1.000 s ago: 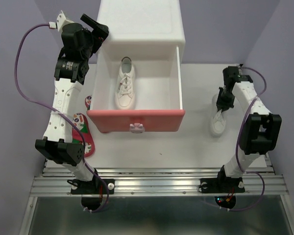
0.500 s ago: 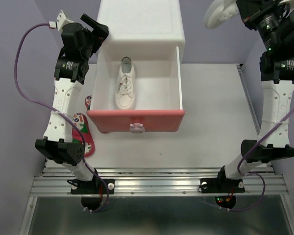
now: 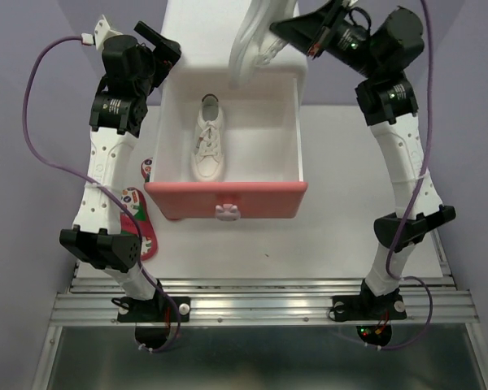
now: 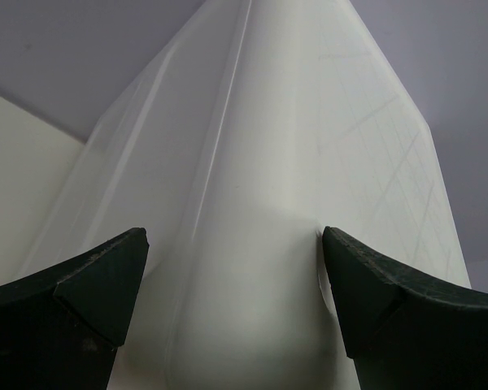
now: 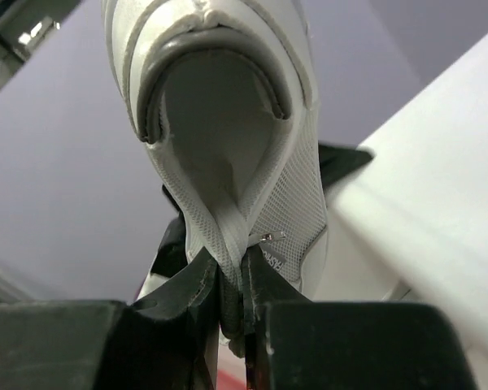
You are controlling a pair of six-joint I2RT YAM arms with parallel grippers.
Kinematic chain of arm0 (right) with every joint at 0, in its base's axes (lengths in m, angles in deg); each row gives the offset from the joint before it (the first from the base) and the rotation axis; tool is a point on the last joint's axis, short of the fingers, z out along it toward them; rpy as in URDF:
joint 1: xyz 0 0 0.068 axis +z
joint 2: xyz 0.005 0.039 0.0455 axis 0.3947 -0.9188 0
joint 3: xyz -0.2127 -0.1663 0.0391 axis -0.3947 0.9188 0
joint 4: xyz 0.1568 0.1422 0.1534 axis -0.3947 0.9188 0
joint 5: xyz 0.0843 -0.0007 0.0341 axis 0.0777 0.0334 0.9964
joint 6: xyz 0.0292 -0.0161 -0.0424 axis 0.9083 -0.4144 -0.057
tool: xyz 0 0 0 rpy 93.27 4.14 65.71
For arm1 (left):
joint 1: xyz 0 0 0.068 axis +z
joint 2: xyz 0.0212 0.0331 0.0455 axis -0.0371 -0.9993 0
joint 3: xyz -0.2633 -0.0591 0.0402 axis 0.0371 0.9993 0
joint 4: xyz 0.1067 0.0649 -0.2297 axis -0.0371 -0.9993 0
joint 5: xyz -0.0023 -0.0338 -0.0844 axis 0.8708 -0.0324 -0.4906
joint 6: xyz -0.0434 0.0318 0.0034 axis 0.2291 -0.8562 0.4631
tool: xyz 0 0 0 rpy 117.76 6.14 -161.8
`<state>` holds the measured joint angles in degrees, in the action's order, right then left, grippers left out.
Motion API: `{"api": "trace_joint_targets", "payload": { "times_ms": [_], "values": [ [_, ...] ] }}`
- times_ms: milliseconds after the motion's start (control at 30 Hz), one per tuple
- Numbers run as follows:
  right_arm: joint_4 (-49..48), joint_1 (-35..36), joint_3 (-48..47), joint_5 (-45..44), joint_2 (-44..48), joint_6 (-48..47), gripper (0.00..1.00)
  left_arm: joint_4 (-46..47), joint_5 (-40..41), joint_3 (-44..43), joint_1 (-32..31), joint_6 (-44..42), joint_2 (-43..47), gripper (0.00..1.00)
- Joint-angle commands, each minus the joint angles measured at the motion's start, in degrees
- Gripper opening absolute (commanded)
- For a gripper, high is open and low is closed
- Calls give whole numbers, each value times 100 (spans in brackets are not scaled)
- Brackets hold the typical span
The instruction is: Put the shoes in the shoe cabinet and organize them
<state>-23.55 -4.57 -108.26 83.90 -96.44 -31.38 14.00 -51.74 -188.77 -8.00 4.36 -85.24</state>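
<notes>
One white sneaker (image 3: 246, 49) hangs from the right fingers (image 5: 197, 292), pinched shut on its tongue fabric, long axis tipped down toward the open drawer (image 3: 228, 199) just below, beside its mate (image 3: 207, 145). The left fingers (image 4: 81, 301) (wide open, empty) straddle the cabinet (image 3: 203, 41) corner.

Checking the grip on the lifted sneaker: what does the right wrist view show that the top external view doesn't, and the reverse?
Right wrist only: the right jaws shut on the rim of the held sneaker, its opening facing the camera. Top external only: the pulled-out pink drawer with the other sneaker inside, and red sandals on the table beside the left arm. Both: the held sneaker and the white cabinet.
</notes>
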Motion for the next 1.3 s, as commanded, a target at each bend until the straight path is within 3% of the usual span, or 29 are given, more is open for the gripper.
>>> {"api": "trace_joint_targets", "payload": {
  "times_ms": [0,167,400,533,700,800,1067,1167,1267],
  "values": [
    [755,460,-157,507,431,-866,1,-1854,-88,277,-103,-544,-435,97],
    [2311,681,-253,806,457,-1665,1,-1854,-71,277,-103,-527,-453,97],
    [3470,866,-665,1088,247,-1939,1,-1915,0,347,-112,-553,-453,97],
    [3745,866,-395,1176,361,-2000,1,-1889,97,374,-112,-588,-453,97],
    [4912,988,-517,1229,247,-2483,1,-1863,79,452,-112,-606,-479,97],
    [5002,1042,-438,1141,212,-2476,1,-1854,62,514,-112,-606,-479,97],
    [5229,1550,-508,114,-61,-2597,1,-1828,70,584,-103,-641,-506,97],
    [5660,1639,-772,-729,-184,-2669,1,-1836,79,611,-112,-693,-523,97],
    [5776,1771,-457,-1635,26,-2546,1,-1810,70,672,-112,-720,-523,97]
  ]
}}
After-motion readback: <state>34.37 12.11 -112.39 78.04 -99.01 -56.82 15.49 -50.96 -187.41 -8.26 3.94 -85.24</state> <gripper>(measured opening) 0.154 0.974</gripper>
